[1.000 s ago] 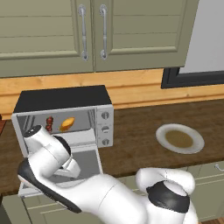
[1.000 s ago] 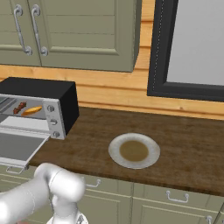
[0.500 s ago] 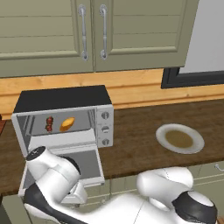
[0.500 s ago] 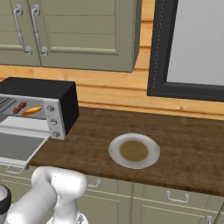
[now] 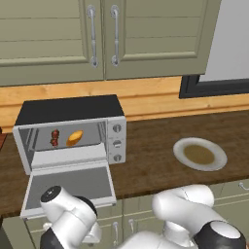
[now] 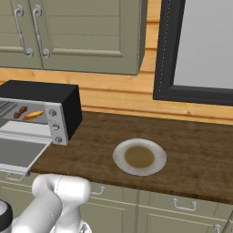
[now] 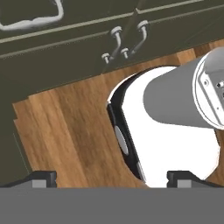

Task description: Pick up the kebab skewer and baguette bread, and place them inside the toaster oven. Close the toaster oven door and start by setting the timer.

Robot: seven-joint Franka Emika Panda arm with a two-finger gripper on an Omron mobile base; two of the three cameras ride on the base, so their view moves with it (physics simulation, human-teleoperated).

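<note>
the tool (image 7: pixel 112 177) hangs low in front of the cabinets, its two tips spread wide with nothing between them, looking down at wood floor and lower cabinet handles (image 7: pixel 124 43). it is well below the worktop (image 5: pixel 160 160) and well apart from anything it needs.

up on the worktop the oven (image 5: pixel 70 133) stands with its door (image 5: pixel 68 187) dropped flat and open toward the robot. inside on the rack lie the skewer (image 5: pixel 55 138) and, just beside it to the right, the bread (image 5: pixel 74 138). so loading looks done; what is left is closing the door and turning the timer knob (image 5: pixel 116 128), one of three in the column at the oven's right.

risks as i judge them: rising from underneath, the arm could strike the overhanging door edge and jolt the oven or shake the food off the rack. pushing the door off centre may leave it ajar. the knobs sit close together, so a wide-open tool could catch the wrong one. a plate (image 5: pixel 200 154) sits well clear to the right.
</note>
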